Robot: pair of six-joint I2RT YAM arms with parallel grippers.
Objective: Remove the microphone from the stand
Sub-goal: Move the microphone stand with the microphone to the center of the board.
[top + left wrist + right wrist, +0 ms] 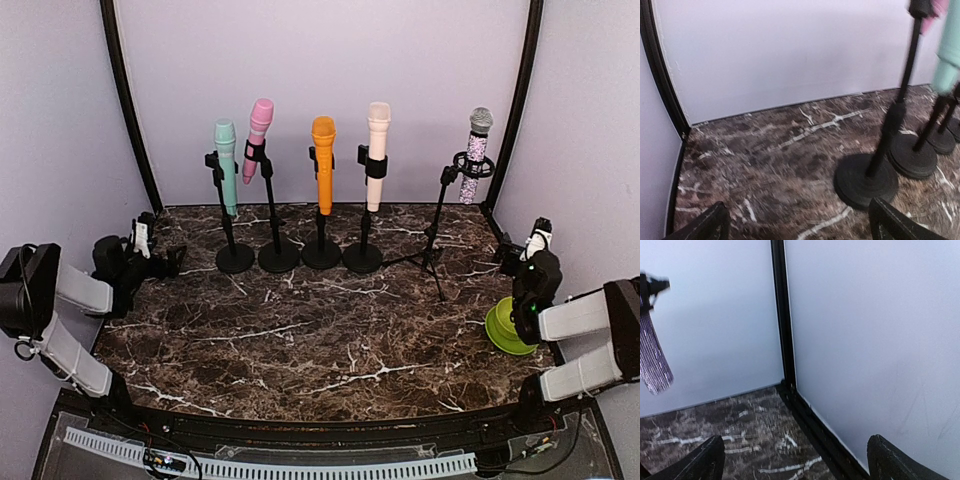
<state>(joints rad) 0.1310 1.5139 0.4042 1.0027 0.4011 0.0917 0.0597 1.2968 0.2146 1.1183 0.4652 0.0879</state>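
Note:
Five microphones stand in black stands along the back wall: teal [226,165], pink [258,135], orange [323,160], cream [377,150], and a glittery silver-purple one [475,152] on a tripod stand [436,245]. My left gripper [160,255] is open and empty, low at the left edge, left of the teal microphone's stand. The left wrist view shows its round base [866,181] and the teal microphone [950,55] ahead of the open gripper [797,227]. My right gripper [530,243] is open and empty at the far right. In the right wrist view [795,462] the glittery microphone [652,360] is at the left.
A green bowl [510,328] sits on the marble table by the right arm. Round stand bases [300,257] crowd the back middle. The tripod legs [440,280] spread toward the right. Walls and a black corner post [782,315] close in the back right.

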